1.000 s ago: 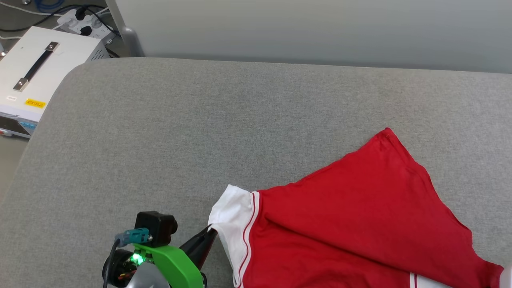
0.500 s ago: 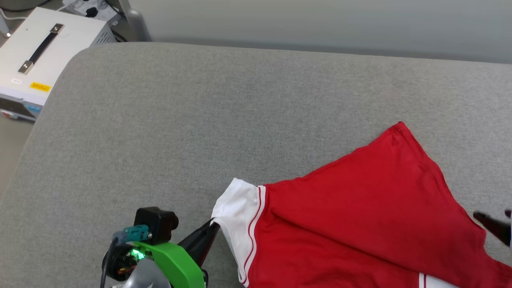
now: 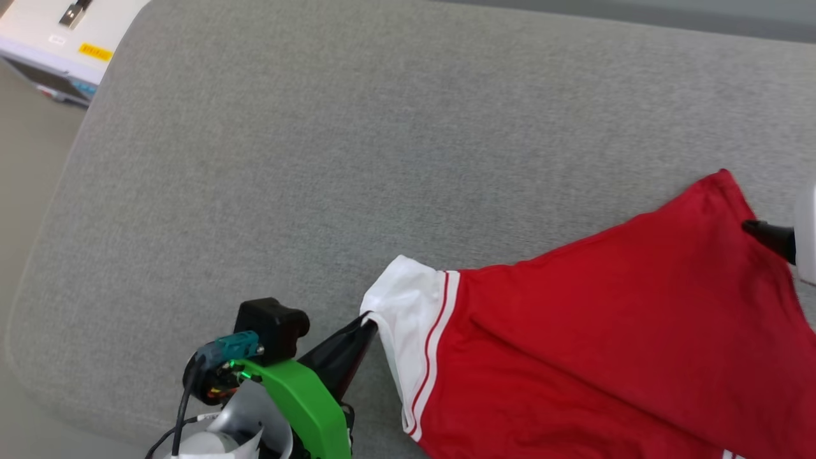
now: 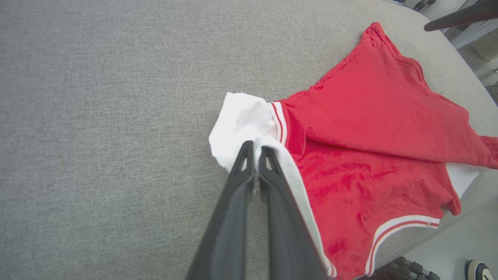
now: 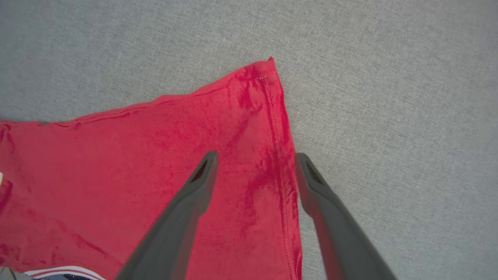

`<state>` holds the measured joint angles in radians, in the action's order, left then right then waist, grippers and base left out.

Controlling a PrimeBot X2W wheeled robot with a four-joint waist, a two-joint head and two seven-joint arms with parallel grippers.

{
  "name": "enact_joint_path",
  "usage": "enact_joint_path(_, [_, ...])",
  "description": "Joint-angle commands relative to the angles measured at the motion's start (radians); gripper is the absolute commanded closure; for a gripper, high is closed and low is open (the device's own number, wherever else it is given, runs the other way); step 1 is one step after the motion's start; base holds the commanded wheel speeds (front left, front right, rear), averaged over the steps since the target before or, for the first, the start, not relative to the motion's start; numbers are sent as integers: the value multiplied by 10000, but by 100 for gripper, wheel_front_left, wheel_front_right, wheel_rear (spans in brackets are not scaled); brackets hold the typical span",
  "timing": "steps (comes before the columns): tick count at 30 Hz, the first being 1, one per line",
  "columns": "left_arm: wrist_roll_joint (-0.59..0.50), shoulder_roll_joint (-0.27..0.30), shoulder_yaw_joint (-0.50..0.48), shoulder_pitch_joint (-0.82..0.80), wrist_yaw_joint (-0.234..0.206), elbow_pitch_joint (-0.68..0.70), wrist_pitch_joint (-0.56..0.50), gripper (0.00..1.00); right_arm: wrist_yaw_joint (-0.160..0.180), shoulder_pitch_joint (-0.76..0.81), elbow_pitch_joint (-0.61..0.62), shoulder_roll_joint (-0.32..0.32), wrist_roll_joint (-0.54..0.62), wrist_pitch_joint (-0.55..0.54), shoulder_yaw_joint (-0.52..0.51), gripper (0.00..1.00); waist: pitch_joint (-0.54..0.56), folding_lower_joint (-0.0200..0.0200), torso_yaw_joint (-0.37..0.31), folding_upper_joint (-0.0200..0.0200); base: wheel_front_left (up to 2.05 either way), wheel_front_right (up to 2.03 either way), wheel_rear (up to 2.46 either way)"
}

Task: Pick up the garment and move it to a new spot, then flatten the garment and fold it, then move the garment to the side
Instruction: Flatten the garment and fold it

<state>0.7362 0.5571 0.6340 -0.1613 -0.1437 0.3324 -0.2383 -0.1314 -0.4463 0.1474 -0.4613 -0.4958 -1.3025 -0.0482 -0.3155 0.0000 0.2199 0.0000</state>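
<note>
The garment (image 3: 605,331) is red with a white sleeve (image 3: 408,306) and lies crumpled at the near right of the grey cushioned surface (image 3: 319,159). My left gripper (image 3: 368,320) is shut on the white sleeve's edge; in the left wrist view its jaws (image 4: 253,147) pinch that white cloth, and the garment (image 4: 369,116) spreads to the right. My right gripper (image 5: 256,158) stands open above the garment (image 5: 155,155), with the red corner hem between its fingers. One of its dark fingertips (image 3: 762,233) shows at the head view's right edge.
A white equipment box (image 3: 57,32) sits off the surface's far left corner. The surface's rounded left edge (image 3: 44,255) drops to the floor. Its right edge runs close under the garment in the left wrist view (image 4: 467,202).
The head camera has tilted down and shifted. My right gripper has opened and come in over the garment's far red corner. The left gripper keeps hold of the sleeve.
</note>
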Motion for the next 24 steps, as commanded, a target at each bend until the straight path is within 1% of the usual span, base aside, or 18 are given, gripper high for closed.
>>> enact_joint_path(1, [-45,-113,55,-230,88,2,58,100,7,-399,-315,-38,149,-36,108,0,-678,0,675,0,0,0,0])
enact_joint_path(5, [-129,-234,152,-473,219,-70,103,100,7,-1038,-1288,-154,428,-8,428,0,-928,0,942,0,0,0,0])
enact_joint_path(11, [-189,-395,261,-674,319,-161,175,100,7,-1388,-2466,-426,740,254,772,0,-1154,0,1219,0,0,0,0])
enact_joint_path(18, [-188,-454,306,-762,382,-253,237,100,7,-1315,-3245,-532,668,497,945,0,-1303,0,1383,0,0,0,0])
enact_joint_path(21, [-188,-469,303,-802,377,-284,251,100,7,-1184,-3483,-607,559,376,1136,0,-1348,0,1411,0,0,0,0])
enact_joint_path(22, [-185,-482,302,-813,373,-293,259,100,7,-1127,-3533,-651,532,324,1211,58,-1352,0,1418,0,0,0,0])
enact_joint_path(23, [-178,-500,301,-822,369,-307,271,100,7,-1069,-3568,-701,484,305,1288,100,-1350,0,1426,0,0,0,0])
enact_joint_path(24, [-173,-513,301,-828,365,-319,280,100,7,-1031,-3588,-735,452,319,1325,100,-1347,0,1429,0,0,0,0])
